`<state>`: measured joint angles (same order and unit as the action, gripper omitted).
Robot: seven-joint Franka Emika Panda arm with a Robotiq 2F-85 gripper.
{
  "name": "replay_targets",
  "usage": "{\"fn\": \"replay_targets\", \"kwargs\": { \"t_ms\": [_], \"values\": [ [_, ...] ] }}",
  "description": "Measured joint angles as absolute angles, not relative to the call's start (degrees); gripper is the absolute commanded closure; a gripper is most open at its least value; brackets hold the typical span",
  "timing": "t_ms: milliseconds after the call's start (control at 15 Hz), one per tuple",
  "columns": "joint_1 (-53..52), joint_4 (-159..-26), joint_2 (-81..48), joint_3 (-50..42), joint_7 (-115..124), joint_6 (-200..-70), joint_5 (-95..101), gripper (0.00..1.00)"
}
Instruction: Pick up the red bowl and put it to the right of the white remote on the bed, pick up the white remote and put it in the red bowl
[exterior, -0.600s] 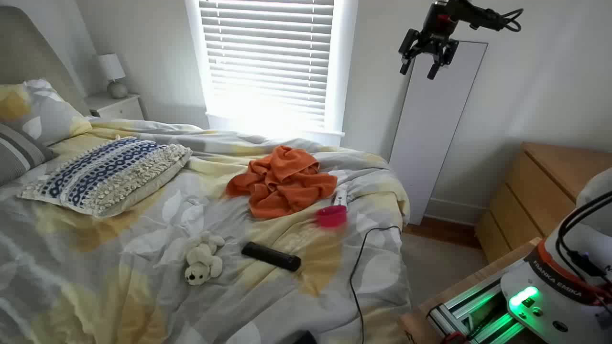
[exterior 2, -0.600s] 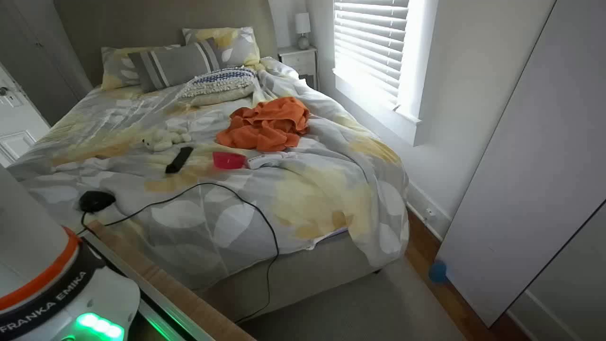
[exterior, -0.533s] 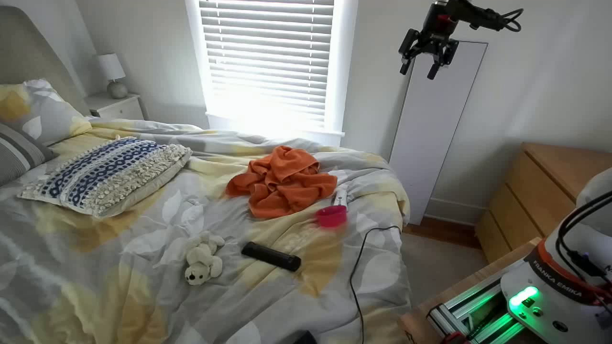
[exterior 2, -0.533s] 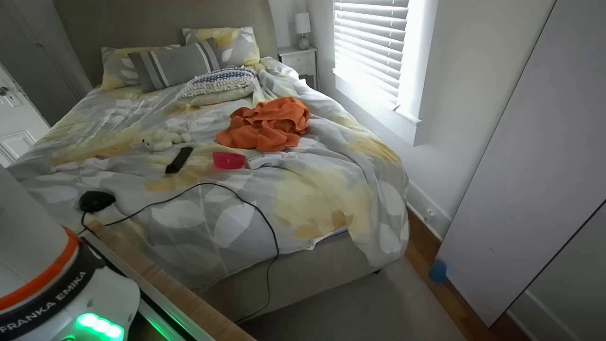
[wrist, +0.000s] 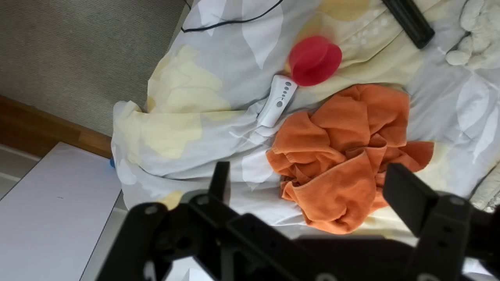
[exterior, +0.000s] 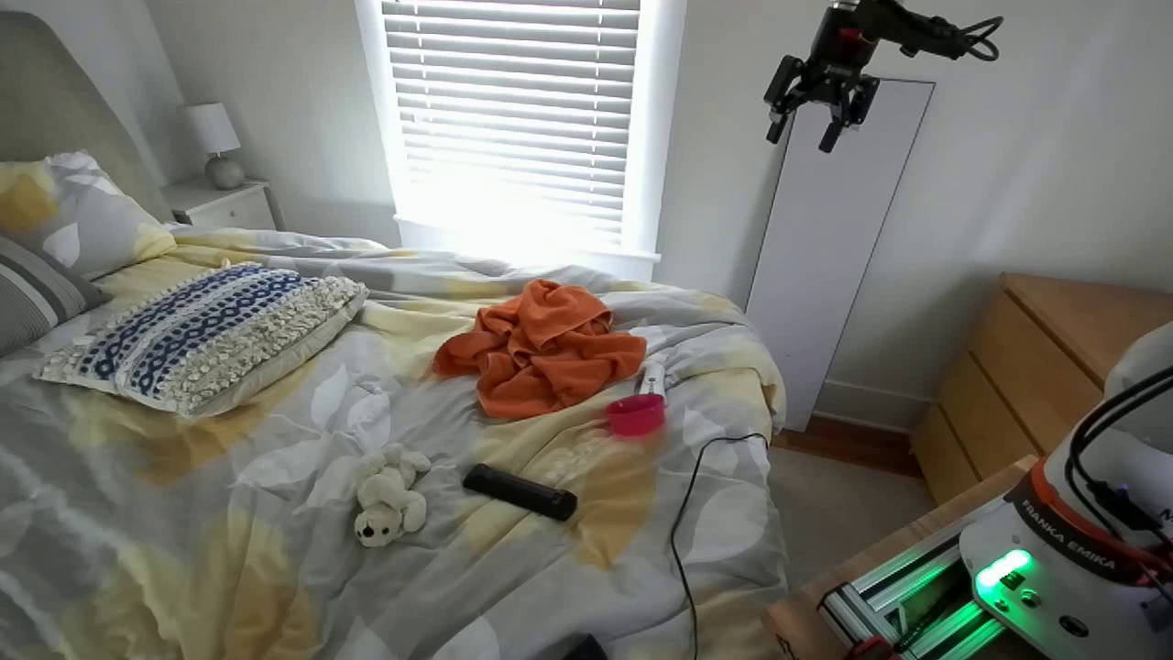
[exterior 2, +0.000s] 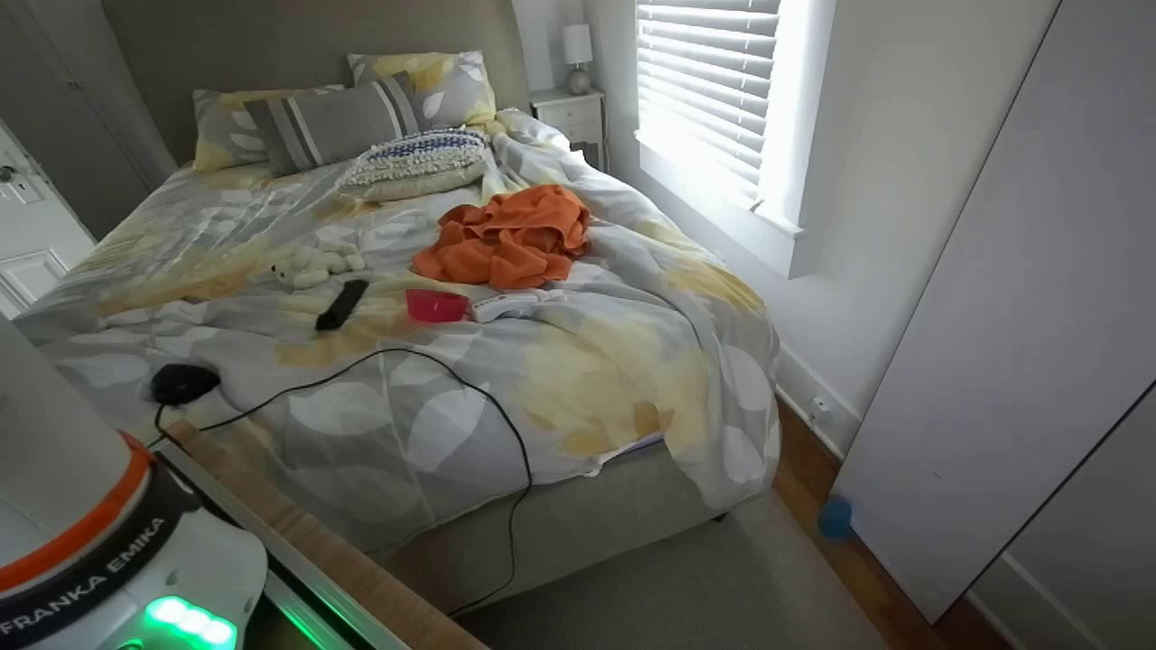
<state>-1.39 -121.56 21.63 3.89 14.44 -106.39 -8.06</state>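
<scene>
The red bowl (exterior: pixel 635 416) sits on the bed (exterior: pixel 440 587) by one end of the white remote (exterior: pixel 652 379). In an exterior view the bowl (exterior 2: pixel 437 306) is left of the remote (exterior 2: pixel 506 307). In the wrist view the bowl (wrist: pixel 315 61) is at the upper right end of the remote (wrist: pixel 277 100), touching or nearly so. The bowl looks empty. My gripper (exterior: pixel 802 137) is open and empty, high above the bed's foot end. In the wrist view the gripper's fingers (wrist: pixel 308 169) are wide apart, with the bowl and remote beyond their tips.
An orange cloth (exterior: pixel 541 353) lies beside the remote. A black oblong object (exterior: pixel 520 492), a white plush toy (exterior: pixel 389 500) and a black cable (exterior: pixel 683 522) are on the bed. A fringed pillow (exterior: pixel 202 339) lies farther up. A wooden dresser (exterior: pixel 1054 367) stands near the robot base.
</scene>
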Motion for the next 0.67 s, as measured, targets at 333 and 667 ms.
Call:
{"fn": "replay_targets", "kwargs": {
  "t_ms": [333, 667],
  "values": [
    [-1.38, -121.54, 18.74, 5.50, 21.57, -107.22, -8.36, 0.00],
    [-1.98, -122.42, 9.16, 11.17, 42.01, -114.98, -7.86, 0.00]
  ]
}}
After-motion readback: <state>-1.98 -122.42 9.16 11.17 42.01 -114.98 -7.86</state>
